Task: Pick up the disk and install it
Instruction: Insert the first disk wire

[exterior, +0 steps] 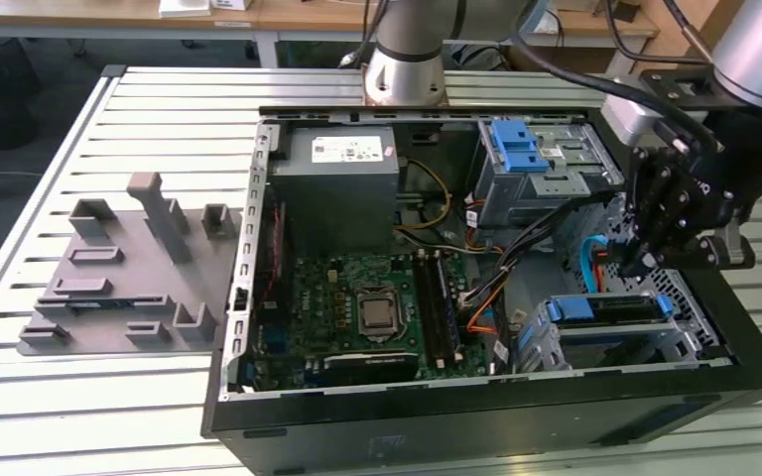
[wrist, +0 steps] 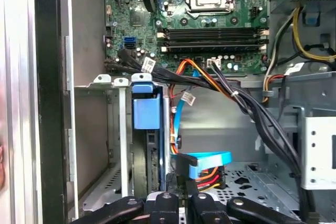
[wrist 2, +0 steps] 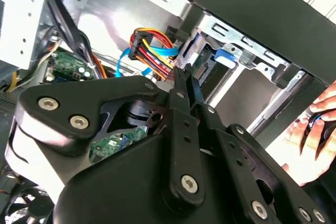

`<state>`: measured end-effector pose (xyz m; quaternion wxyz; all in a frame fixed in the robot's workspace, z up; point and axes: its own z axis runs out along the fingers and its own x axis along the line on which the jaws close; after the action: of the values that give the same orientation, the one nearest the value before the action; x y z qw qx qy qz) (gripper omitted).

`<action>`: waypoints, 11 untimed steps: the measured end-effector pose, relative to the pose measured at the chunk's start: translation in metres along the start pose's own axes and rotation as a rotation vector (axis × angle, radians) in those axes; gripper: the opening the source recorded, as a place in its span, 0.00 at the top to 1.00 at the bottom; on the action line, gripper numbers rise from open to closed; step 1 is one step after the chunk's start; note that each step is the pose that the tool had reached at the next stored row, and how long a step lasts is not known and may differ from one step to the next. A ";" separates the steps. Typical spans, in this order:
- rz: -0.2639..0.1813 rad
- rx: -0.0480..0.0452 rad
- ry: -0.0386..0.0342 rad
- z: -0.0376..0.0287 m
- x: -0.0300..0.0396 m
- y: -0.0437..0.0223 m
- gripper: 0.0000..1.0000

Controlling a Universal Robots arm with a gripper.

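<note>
Disk (exterior: 602,309) with blue bracket, seated on edge in lower drive bay (exterior: 679,342)

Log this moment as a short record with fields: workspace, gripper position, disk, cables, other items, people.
workspace: open computer case lying on a slatted metal table
gripper position: gripper hangs inside the case at the exterior view's right, above the lower drive cage
disk: standing on edge in the drive cage, its blue plastic bracket facing up
cables: blue data cable and multicoloured power connector close to the fingertips
other items: motherboard, power supply, grey fixture plate
people: a hand beside the case
</note>
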<state>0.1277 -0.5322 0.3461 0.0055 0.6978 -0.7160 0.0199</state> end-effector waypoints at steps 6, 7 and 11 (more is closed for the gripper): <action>0.001 -0.0005 -0.0001 0.0050 0.0079 -0.0002 0.84; 0.001 -0.0005 -0.0001 0.0050 0.0079 -0.0001 0.84; 0.000 -0.0125 0.0001 0.0052 0.0079 -0.0042 0.84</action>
<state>0.1318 -0.5404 0.3413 0.0098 0.6977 -0.7162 0.0155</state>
